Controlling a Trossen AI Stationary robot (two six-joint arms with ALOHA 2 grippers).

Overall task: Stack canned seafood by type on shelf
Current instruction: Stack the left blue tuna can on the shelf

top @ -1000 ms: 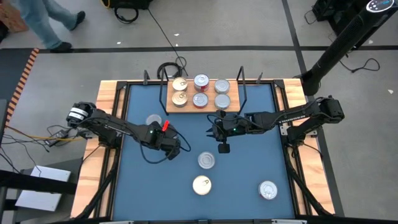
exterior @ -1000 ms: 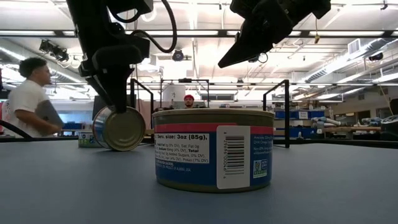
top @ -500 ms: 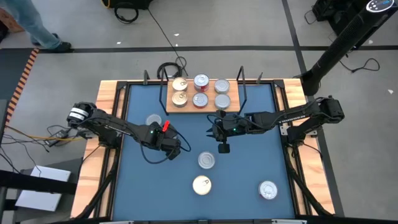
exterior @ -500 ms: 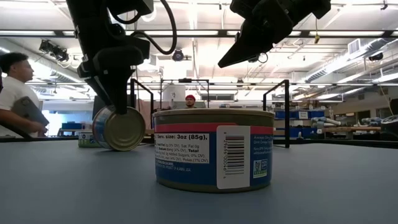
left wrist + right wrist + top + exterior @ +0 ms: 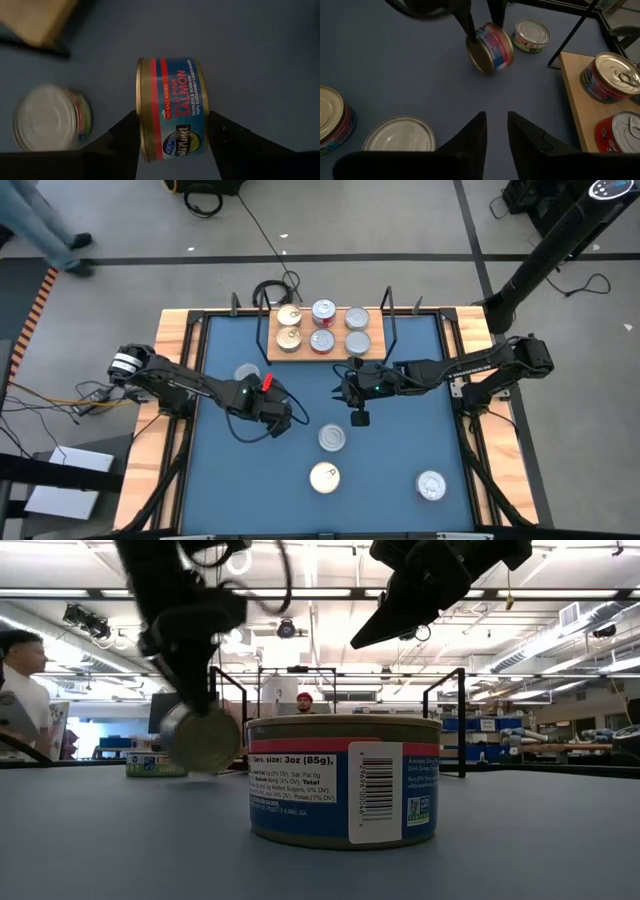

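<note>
My left gripper (image 5: 277,417) is shut on a salmon tin (image 5: 172,115) with a blue-and-red label, left of the table's middle. The tin stands on edge and also shows in the low view (image 5: 205,738) and the right wrist view (image 5: 490,47). My right gripper (image 5: 358,417) hangs empty over the table's middle, its fingers (image 5: 470,135) a narrow gap apart. The light-wood shelf (image 5: 300,356) stands at the far edge with several tins on it in three columns: gold-topped (image 5: 289,340), red-sided (image 5: 322,340) and silver-topped (image 5: 357,343). My left gripper pinches the tin between its two fingers (image 5: 125,142), one on each flat end, beside the gold rim (image 5: 144,135). The fingers come from above, pointing down. The tin is held on edge, its label side toward the wrist camera and its lowest part just off the table.
Loose tins lie flat on the blue table: a green-labelled one (image 5: 246,373) at the left, one at the middle (image 5: 332,438), a gold-topped one near the front (image 5: 324,477) and one at the front right (image 5: 431,485). Black wire frames (image 5: 390,320) stand at the shelf's ends.
My left gripper has gone slightly up and toward the table's right edge with the tin, which stood with its rim on the table and is now just off it. A person beyond the table has walked off to the left.
</note>
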